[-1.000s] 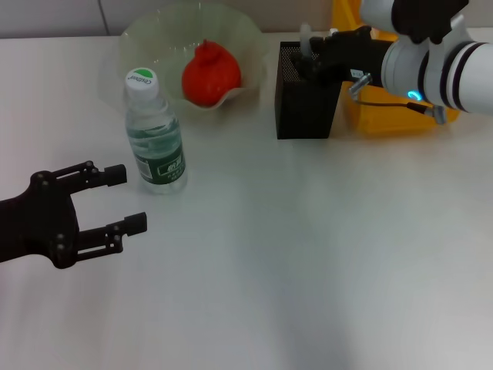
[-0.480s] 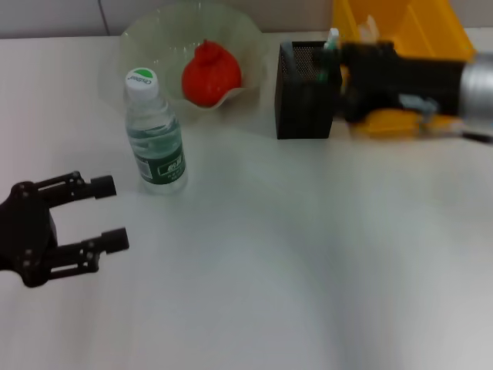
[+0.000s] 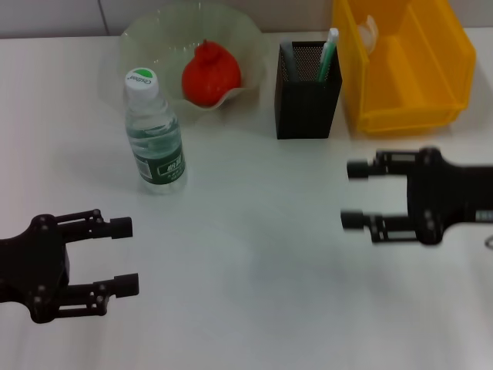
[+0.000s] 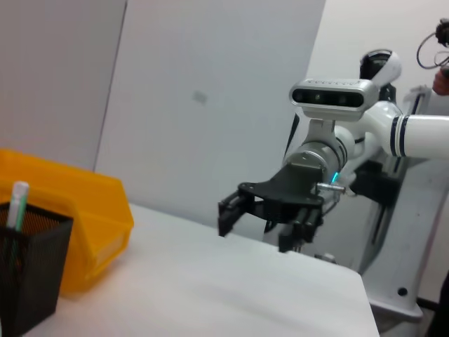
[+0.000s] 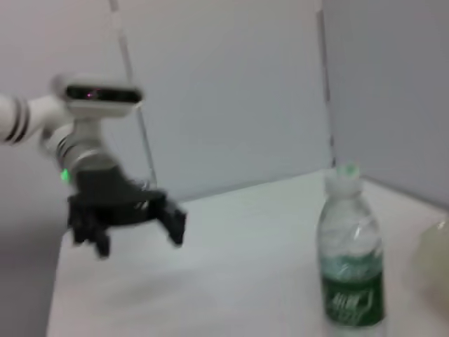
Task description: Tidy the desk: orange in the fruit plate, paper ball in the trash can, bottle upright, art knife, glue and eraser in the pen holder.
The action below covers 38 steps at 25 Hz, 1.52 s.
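The orange [image 3: 209, 73] lies in the clear fruit plate [image 3: 146, 38] at the back. The water bottle [image 3: 155, 135] stands upright in front of the plate; it also shows in the right wrist view [image 5: 351, 256]. The black mesh pen holder [image 3: 306, 96] holds a white and green item [image 3: 327, 55]; the holder also shows in the left wrist view [image 4: 28, 270]. A white paper ball [image 3: 368, 29] lies in the yellow bin [image 3: 420, 100]. My left gripper [image 3: 123, 256] is open and empty at the near left. My right gripper [image 3: 353, 194] is open and empty at the right, in front of the bin.
The yellow bin stands at the back right next to the pen holder. The white desk [image 3: 246, 254] stretches between the two grippers. In the left wrist view the right gripper [image 4: 256, 214] hangs over the desk; in the right wrist view the left gripper [image 5: 126, 214] does.
My right gripper has pulled back from the pen holder toward the near right, leaving the white and green item standing in it. My left gripper has moved nearer.
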Each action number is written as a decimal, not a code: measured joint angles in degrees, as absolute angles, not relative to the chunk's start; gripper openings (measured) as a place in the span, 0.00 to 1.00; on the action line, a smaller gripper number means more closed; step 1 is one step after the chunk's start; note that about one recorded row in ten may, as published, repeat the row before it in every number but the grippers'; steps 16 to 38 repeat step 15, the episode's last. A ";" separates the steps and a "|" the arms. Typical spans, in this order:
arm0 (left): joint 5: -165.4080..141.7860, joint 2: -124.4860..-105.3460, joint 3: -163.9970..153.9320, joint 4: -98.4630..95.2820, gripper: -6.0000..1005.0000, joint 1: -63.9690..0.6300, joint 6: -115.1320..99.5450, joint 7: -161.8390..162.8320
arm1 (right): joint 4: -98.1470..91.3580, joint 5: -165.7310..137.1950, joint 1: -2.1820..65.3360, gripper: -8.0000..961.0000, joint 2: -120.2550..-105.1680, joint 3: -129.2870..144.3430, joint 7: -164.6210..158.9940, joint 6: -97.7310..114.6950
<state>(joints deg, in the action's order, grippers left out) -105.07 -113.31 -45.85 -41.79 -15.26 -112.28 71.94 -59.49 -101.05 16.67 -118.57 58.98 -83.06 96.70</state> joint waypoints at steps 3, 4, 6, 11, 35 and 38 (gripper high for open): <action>-106.09 -112.83 -45.76 -41.28 0.75 -16.07 -112.16 72.29 | -58.47 -104.09 16.69 0.74 -118.56 58.36 -82.54 98.04; -106.28 -112.74 -45.74 -41.21 0.75 -16.25 -112.14 72.42 | -58.35 -104.69 16.69 0.74 -118.54 58.22 -82.38 98.55; -106.49 -112.60 -45.71 -41.19 0.75 -16.48 -112.13 72.63 | -58.29 -105.60 16.59 0.74 -118.50 57.86 -82.09 99.45; -107.21 -112.35 -45.68 -41.04 0.75 -16.77 -111.96 72.90 | -57.01 -107.27 16.08 0.74 -118.42 55.84 -79.56 101.00; -107.36 -112.31 -45.58 -40.97 0.75 -16.83 -111.83 73.42 | -56.18 -107.57 15.73 0.74 -118.38 54.43 -78.04 101.56; -107.36 -112.31 -45.58 -40.97 0.75 -16.83 -111.83 73.42 | -56.18 -107.57 15.73 0.74 -118.38 54.43 -78.04 101.56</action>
